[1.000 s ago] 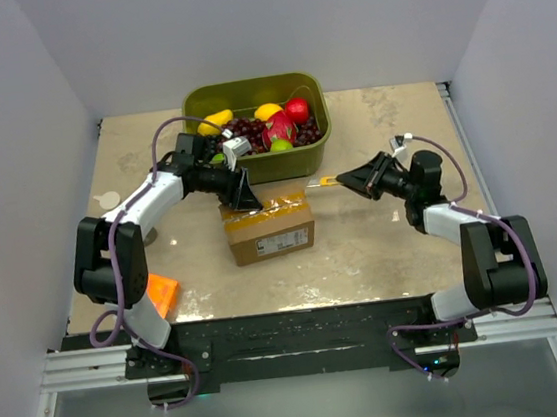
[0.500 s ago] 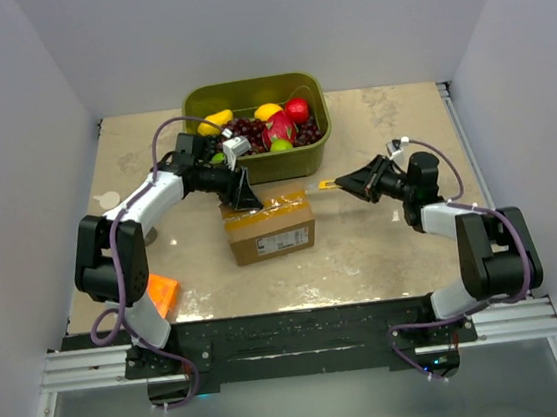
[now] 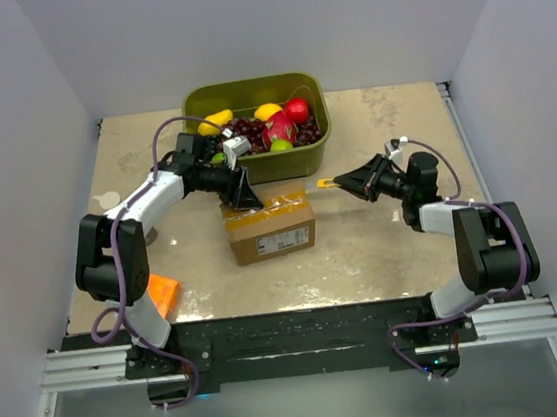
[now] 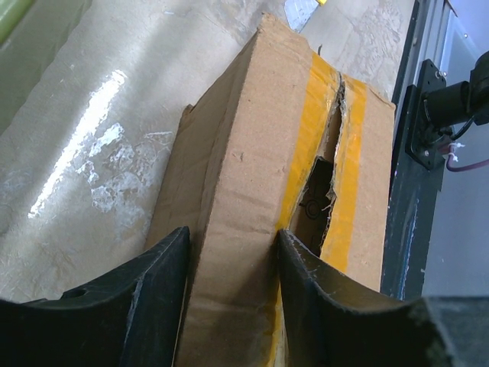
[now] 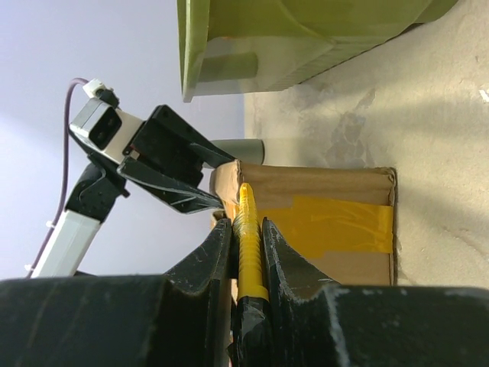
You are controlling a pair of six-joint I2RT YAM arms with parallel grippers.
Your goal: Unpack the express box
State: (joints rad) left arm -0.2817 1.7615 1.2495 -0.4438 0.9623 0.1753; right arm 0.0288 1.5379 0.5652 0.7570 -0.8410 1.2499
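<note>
Yellow tool [image 5: 247, 237] edged toward express box [image 3: 270, 227], whose contents are partly visible.

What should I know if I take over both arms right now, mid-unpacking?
Left gripper: clamped across the far-left corner of the express box, steadying it.
Right gripper: shut on a yellow cutter, tip pointing at the box's right end, apparently just short of it.
Box: mid-table, in front of the green fruit bin.
Done: top tape seam split open partway.
Left: finish the slit, open the box, take out whatever is inside (only partly visible).
</note>
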